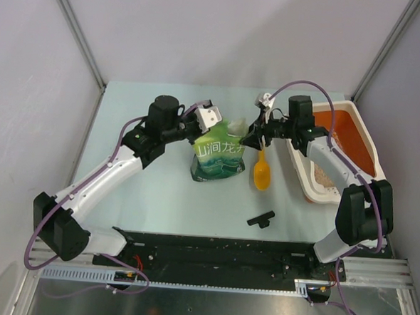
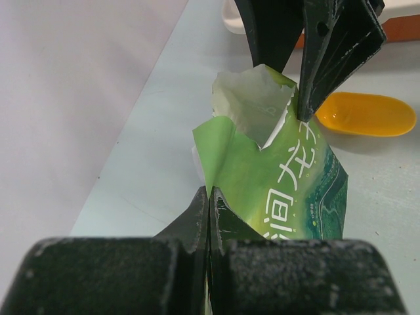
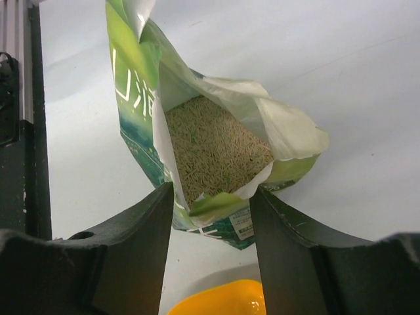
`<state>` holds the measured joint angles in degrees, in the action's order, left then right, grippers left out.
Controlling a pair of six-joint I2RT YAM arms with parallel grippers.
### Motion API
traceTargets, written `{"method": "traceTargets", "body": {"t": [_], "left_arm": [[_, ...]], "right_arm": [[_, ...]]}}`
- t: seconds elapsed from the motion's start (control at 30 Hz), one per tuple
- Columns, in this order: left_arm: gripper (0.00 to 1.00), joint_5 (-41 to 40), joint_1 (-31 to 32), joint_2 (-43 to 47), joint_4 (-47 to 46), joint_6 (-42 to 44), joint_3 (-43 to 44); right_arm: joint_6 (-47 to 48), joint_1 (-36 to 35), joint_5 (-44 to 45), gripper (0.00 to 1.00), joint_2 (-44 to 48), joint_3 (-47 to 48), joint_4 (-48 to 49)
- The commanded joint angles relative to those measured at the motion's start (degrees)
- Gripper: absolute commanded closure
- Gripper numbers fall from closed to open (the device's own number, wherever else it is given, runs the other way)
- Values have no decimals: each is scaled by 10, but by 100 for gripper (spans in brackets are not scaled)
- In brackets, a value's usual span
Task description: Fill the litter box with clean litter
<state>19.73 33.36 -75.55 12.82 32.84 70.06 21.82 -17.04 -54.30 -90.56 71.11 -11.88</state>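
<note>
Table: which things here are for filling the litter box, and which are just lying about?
For the job: litter box, bag, litter inside it, probably the scoop.
Lying about: black part.

Left arm (image 1: 116, 170): extended from the near-left base, bent at the elbow, the forearm angled forward and to the right.
Left tool (image 1: 213, 128): aimed rightward; the fingers (image 2: 197, 216) are pressed flat together, with a fold of the green bag (image 1: 218, 158) pinched between them.
Right arm (image 1: 360, 209): raised from the near-right base, folded sharply, the forearm swung back to the left.
Right tool (image 1: 252, 139): pointed left and downward; the fingers (image 3: 144, 236) are held apart, with the bag's opened rim set between them.
Tools together: brought near one another, tip facing tip, not touching.
</note>
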Motion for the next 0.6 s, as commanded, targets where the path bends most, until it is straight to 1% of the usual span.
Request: {"method": "traceTargets", "body": {"t": [0.0,0.13,0.17,0.43,0.57], "left_arm": [[100,3,2,29,-53,-18,3],[100,3,1,27,-53,-19,2],[100,3,2,27,-53,-20,2],[100,-3,2,28,-53,-15,1],[100,-8,2,29,-53,-17,5]], "right_arm": [[-30,-14,-10,47,14,1,57],[-49,-22,-15,53,10,0,77],[-51,-25,-18,57,9,0,77],[-44,-25,-12,65,5,-2,76],[-48,-25,-13,76,0,-2,81]]}}
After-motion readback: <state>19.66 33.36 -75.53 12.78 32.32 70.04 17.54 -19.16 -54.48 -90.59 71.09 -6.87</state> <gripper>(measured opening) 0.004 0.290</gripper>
